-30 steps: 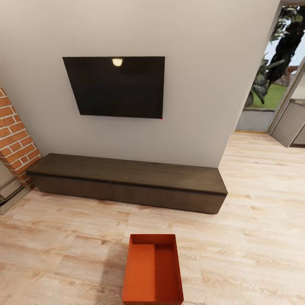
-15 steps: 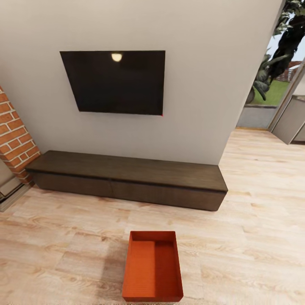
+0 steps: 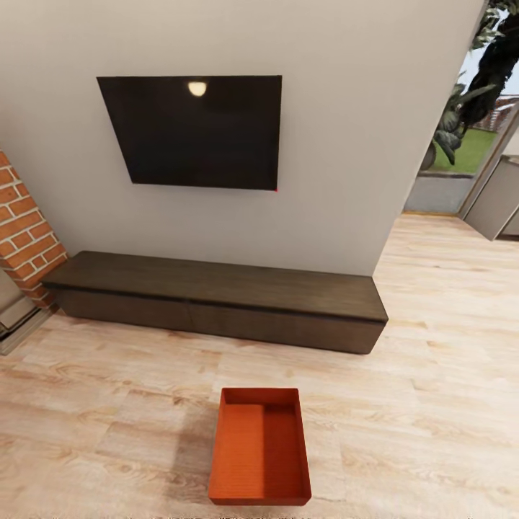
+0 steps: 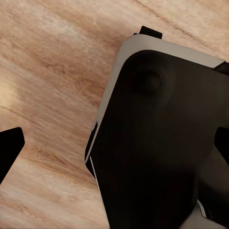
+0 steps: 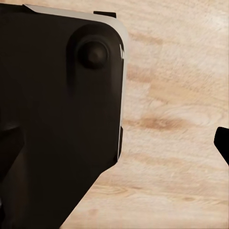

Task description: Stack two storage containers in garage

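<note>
A living room with a light wood floor. One orange-red bin sits on it, dead ahead and low, long axis pointing away, centred between both arms. Both grippers are open and empty.

Orange-red bin and dark bench, seemingly bare, on wood floor

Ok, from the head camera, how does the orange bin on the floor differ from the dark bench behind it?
The orange bin is small, bright orange-red and open-topped, with its inside showing; the bench is long, dark brown and closed on top. The bin stands free on the wood floor with its short side toward the bench, while the bench runs along the wall under the TV. Both are low, rectangular and rest on the floor.
</note>
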### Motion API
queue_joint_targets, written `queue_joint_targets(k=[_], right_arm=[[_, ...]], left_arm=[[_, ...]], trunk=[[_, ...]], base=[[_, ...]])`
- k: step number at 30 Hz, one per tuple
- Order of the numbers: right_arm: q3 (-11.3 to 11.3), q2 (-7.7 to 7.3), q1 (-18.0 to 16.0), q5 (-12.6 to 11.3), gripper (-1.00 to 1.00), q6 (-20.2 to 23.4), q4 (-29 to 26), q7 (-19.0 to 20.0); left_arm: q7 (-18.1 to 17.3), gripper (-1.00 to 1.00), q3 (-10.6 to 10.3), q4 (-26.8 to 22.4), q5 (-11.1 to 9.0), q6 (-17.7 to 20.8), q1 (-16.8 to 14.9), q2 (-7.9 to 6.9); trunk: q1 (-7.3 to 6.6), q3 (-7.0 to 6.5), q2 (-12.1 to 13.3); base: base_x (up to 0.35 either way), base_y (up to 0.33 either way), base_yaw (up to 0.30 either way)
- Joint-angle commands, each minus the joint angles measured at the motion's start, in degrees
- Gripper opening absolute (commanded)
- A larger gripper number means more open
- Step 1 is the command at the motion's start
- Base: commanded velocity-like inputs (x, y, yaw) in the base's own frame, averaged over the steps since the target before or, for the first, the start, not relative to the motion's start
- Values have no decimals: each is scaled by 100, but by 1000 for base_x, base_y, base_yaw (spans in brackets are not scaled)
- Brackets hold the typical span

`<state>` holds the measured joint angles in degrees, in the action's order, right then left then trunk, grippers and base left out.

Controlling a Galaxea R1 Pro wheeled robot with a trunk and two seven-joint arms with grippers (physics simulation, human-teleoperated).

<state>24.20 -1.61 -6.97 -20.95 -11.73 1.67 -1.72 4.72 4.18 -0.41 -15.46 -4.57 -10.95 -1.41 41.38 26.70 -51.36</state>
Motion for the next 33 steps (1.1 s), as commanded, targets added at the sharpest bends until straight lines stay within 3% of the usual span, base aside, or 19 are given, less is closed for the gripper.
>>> queue_joint_targets(k=[1,33], right_arm=[[49,3,-6,-40,100,-31,18,-4],[50,4,-6,-40,100,-31,18,-4]], left_arm=[[3,100,40,5,-1,-18,-3,1],[2,100,40,6,15,-18,-3,1]], trunk=[[0,15,-4],[0,308,-4]], base=[[0,0,0],[0,0,0]])
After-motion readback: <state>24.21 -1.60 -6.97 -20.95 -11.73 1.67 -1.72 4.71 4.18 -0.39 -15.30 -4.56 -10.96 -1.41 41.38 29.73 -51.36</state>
